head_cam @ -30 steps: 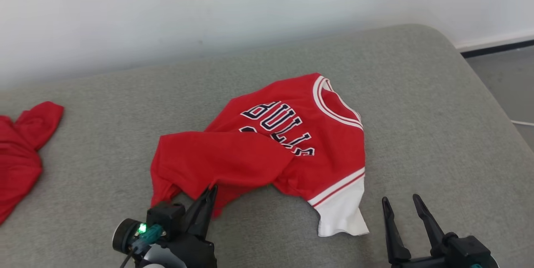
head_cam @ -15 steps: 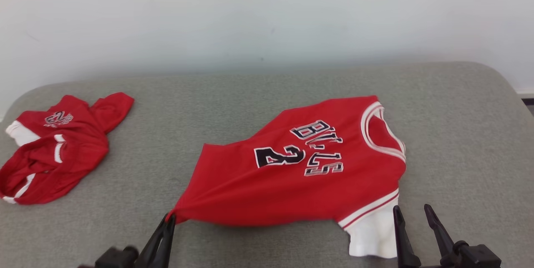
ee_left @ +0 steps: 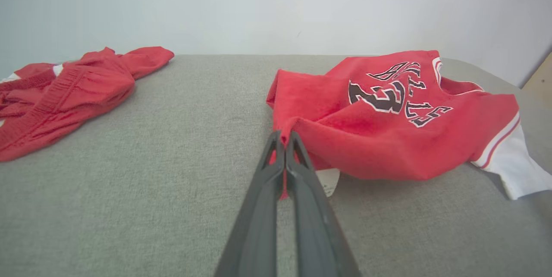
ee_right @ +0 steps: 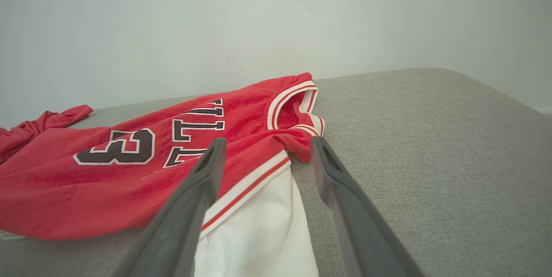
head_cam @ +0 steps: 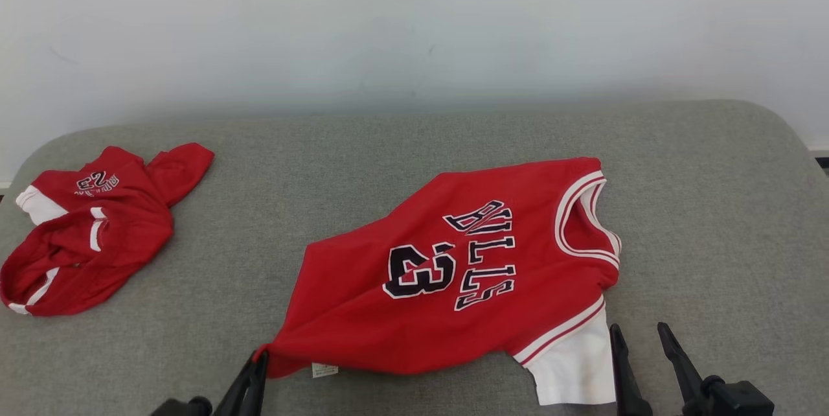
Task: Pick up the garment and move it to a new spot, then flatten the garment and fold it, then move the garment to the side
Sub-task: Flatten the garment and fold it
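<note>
— Where does the red basketball jersey with one white sleeve (head_cam: pixel 363 312) lie?
— Spread on the grey fabric cushion (head_cam: pixel 324 163), one corner pinched tight in the left gripper (head_cam: pixel 259 359).
— The right gripper (head_cam: pixel 638 328)?
— Spread wide, empty, beside the sleeve.

Wide bare strip of gray cushion (head_cam: pixel 259 208) btwn jersey (head_cam: pixel 363 312) & crumpled red clothes (head_cam: pixel 97 254) at far left: room to pass. More bare cushion right of jersey's collar. Wall (head_cam: pixel 414 27) blocks the back, w/ bare band behind jersey.
</note>
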Controlling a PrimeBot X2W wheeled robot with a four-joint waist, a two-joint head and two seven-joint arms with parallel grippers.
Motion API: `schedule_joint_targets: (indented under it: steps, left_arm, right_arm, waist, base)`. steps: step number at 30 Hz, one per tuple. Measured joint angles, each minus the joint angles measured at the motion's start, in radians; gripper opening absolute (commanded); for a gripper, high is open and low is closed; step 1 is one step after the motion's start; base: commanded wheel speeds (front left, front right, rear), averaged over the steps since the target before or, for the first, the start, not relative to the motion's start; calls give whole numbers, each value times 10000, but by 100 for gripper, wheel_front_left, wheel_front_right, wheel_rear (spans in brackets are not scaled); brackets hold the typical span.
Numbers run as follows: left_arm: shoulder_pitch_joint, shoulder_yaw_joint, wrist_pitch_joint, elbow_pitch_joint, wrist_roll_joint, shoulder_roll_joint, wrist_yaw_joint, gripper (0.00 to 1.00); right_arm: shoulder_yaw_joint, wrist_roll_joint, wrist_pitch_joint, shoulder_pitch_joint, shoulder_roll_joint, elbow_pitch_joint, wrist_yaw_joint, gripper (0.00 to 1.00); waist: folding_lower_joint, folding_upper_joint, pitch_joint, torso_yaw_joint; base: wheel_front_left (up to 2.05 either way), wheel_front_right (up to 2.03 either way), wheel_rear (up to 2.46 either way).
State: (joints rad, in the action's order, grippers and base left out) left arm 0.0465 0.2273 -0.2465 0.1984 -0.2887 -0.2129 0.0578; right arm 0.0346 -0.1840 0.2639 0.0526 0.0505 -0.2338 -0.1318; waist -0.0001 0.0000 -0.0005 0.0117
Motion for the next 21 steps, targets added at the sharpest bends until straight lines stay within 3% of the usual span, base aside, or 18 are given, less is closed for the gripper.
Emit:
schedule_joint_targets:
  steps: [11,21]
  left_arm:
    - [-2358,-35,-86,980,123,-270,247,0]
    - [-3592,-332,-150,3296,63,-506,485,0]
  right_arm:
    - [6,100,2,-378,0,-171,0,100]
    - [-48,96,0,-675,0,-270,0,100]
  waist:
    - [0,1,310,-714]
    - [1,0,1015,-1331]
  base:
    - [0,0,0]
    - [0,0,0]
